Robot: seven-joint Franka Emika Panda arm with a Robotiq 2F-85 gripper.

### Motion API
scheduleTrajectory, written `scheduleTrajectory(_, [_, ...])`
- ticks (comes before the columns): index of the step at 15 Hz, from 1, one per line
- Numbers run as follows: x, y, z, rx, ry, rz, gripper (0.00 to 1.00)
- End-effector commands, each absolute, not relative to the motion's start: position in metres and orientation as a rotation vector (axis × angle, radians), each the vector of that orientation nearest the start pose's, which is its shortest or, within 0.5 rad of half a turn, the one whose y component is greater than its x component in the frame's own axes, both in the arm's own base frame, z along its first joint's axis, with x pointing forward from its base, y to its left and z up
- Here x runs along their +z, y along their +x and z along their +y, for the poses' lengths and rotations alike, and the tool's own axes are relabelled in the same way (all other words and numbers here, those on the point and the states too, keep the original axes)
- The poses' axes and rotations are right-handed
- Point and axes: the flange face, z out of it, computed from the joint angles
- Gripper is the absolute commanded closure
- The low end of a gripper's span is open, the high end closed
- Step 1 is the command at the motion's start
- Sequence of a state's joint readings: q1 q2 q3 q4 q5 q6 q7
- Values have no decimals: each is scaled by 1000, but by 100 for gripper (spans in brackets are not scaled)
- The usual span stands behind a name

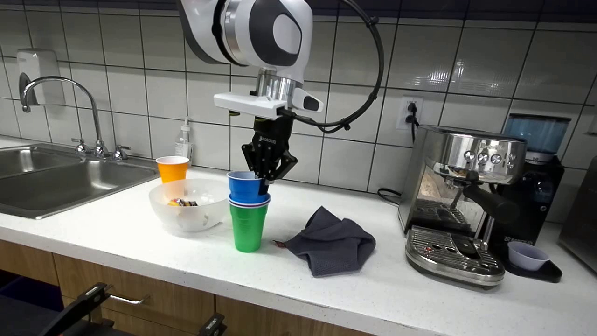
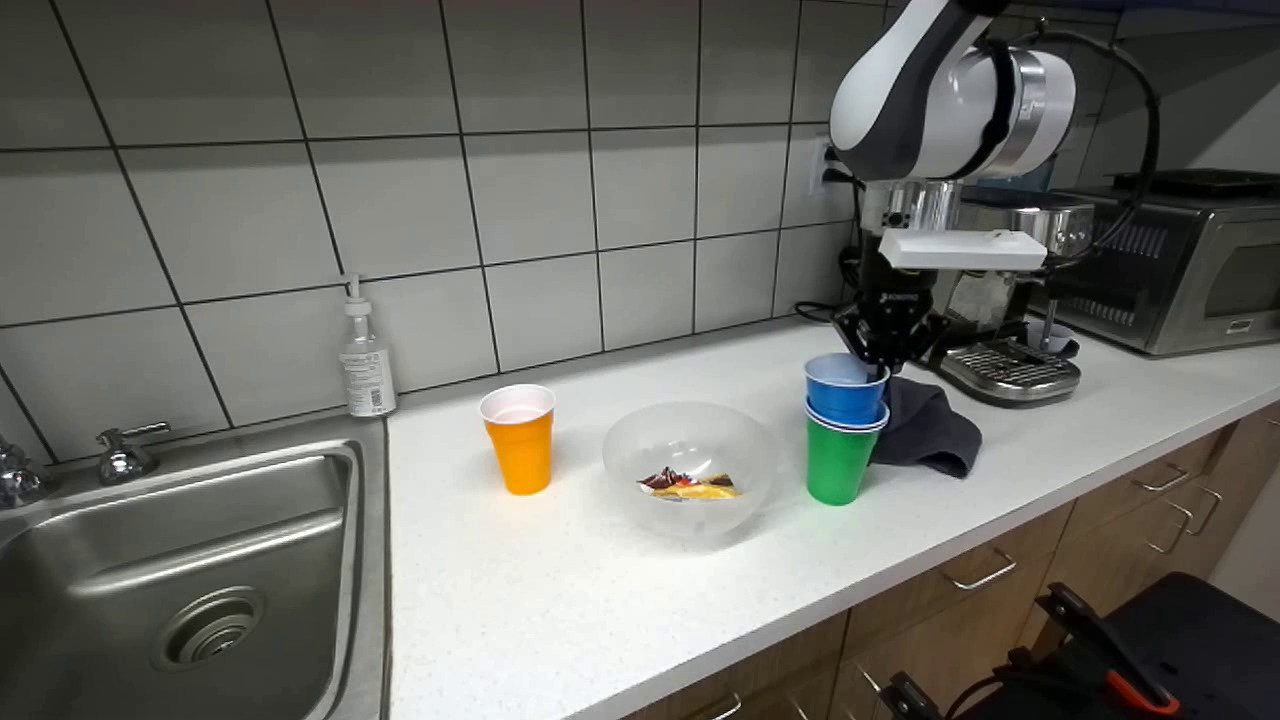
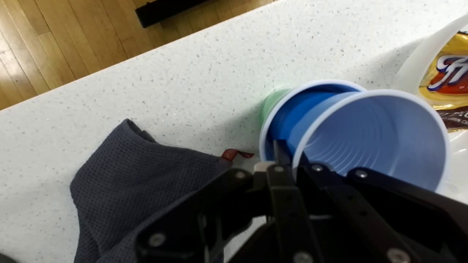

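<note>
The tabletop (image 2: 480, 600) runs through every view; the sink (image 2: 370, 560) set in it shows its drain (image 2: 212, 628) in an exterior view only. Farther along come a frosted bowl (image 2: 690, 430) and a dark cloth (image 1: 336, 242). Between them, the gripper (image 3: 292, 157) is clamped on the wall of a blue cup (image 1: 245, 188), whose lower end sits in the mouth of an upright green cup (image 1: 248, 228). Only the wrist view makes out big lettering on a packet (image 3: 449, 75) in the bowl.
</note>
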State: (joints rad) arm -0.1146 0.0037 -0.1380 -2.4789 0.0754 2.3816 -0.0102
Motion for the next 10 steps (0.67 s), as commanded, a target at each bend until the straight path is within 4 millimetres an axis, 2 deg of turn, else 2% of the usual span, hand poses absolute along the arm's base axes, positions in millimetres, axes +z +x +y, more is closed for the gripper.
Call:
scheduleTrajectory(1, [283, 445, -111, 105, -3068, 477, 99])
scheduleTrajectory(10, [280, 445, -112, 82, -3079, 482, 99])
